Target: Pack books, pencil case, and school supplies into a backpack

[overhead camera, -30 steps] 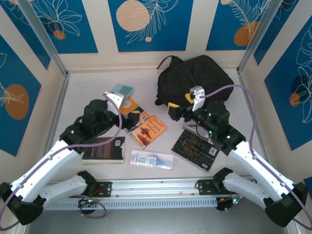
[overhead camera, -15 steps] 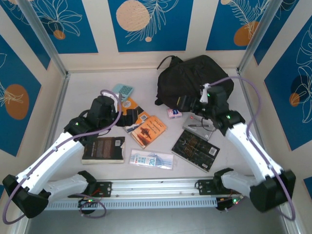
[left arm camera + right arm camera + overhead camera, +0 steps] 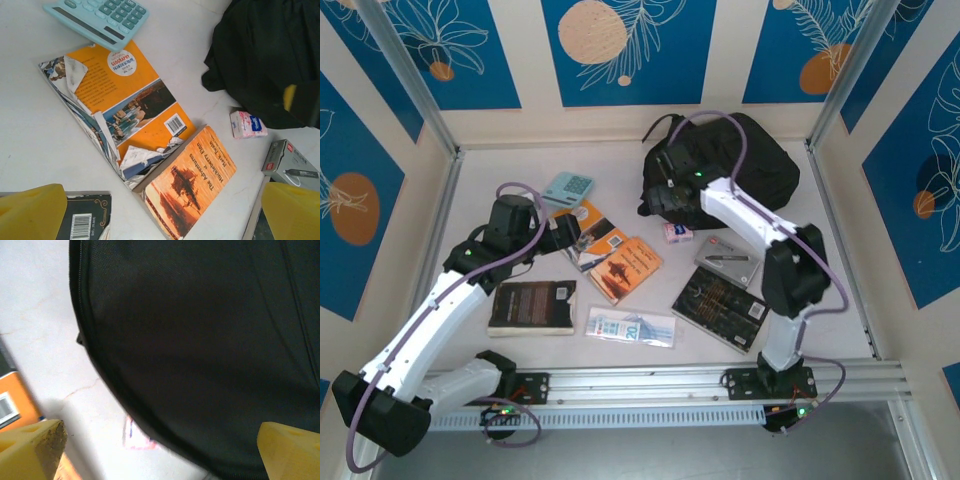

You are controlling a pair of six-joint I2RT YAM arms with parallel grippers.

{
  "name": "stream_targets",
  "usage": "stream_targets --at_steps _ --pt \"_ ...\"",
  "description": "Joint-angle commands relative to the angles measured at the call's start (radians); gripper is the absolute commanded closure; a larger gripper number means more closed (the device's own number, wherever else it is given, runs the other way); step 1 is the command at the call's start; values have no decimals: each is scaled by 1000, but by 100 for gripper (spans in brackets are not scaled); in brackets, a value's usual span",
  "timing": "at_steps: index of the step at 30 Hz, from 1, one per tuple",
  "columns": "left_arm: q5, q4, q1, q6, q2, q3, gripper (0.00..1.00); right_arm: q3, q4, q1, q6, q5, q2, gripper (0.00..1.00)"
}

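A second ago my right hand (image 3: 665, 192) sat at the front of the backpack. Now that arm has swung up and across, and the hand hangs at the left side of the backpack (image 3: 730, 155). In the right wrist view its yellow fingers (image 3: 31, 447) stand wide apart with nothing between them. The black cloth is just under them. I can't see an open zip there, so the bag looks shut to me.

My left hand (image 3: 563, 233) has moved too. It has drawn back to the left, away from the two orange books. It is spread wide as well and holds nothing. Near it lie the torn geography book (image 3: 120, 100) and the other orange book (image 3: 192, 182), touching at a corner.

Nothing is packed yet. All four books lie flat on the counter (image 3: 615, 175). The brown-black book (image 3: 532, 306) is close to the left arm. The pencil case (image 3: 630, 327) lies at the near edge, between the two dark books. The teal calculator (image 3: 568, 187) is at the back, just beside the geography book. The tiny pink box (image 3: 677, 232) sits right by the backpack.

I think the right hand is going to open the bag first, and the left is getting ready to pick up an orange book. The bag is soft, so it may slip or fold when pulled.
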Motion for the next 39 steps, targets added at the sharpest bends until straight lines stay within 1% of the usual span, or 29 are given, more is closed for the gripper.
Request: stream_targets --at_steps 1,3,5,6,7,10,11,12,17,22,24,28,31,34,37,39 --pt "37 9 -1 -21 -5 2 0 131 -48 11 -111 59 125 4" --pt "38 9 -6 -17 -3 3 0 216 -69 14 -117 58 202 9" --pt "31 5 -8 -14 -2 7 0 315 -106 16 -125 59 283 20" --pt "29 4 -8 -12 -2 9 0 348 -117 16 -131 63 312 30" --pt "27 3 -9 -13 -1 10 0 381 -126 17 -137 72 339 42" --pt "20 1 -9 -9 4 11 0 430 -134 16 -145 103 359 82" --pt "18 0 -9 -9 5 12 0 429 -125 15 -148 104 348 92" --pt "17 0 -9 -8 7 11 0 425 -116 13 -153 105 328 100" --pt "26 3 -9 -1 22 12 0 368 -71 -9 -164 98 171 100" --pt "10 1 -8 16 18 16 0 297 -77 -71 -117 20 -26 100" --pt "15 0 -8 29 11 20 1 278 -92 -80 -114 -1 -89 100" --pt "8 -21 -9 45 -20 35 2 274 -164 -58 -135 16 -181 100" --pt "6 -39 -9 50 -57 33 1 232 -179 -40 -113 -22 -264 100" --pt "7 -60 -9 54 -92 33 1 232 -223 -15 -37 -49 -308 100" --pt "-20 -92 -9 63 -116 47 1 240 -242 56 49 -40 -315 100" --pt "-41 -105 -9 67 -129 54 1 255 -244 109 121 -27 -290 100"
